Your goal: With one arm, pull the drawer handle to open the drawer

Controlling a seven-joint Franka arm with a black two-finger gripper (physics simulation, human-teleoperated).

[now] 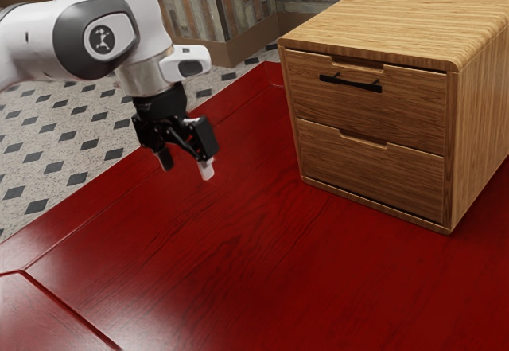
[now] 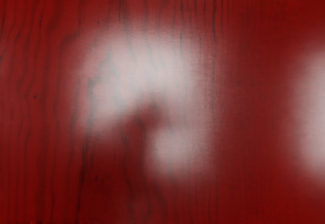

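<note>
Jaws spread above the red counter (image 1: 238, 287), black handle (image 1: 351, 83) on the top drawer (image 1: 366, 108) of a wooden cabinet (image 1: 413, 17) (drawer shut), well apart from the jaws, toward the exterior view's right

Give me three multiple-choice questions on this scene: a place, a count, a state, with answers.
1. Where is the black handle? A) top drawer B) bottom drawer C) cabinet roof
2. How many drawers does the cabinet show? A) one B) two C) four
3. The fingers are: A) shut on the handle B) open and empty C) holding a cup
Answers: 1 A, the bar sits on the upper front; 2 B, two fronts are stacked; 3 B, they stand apart over the red table.
</note>
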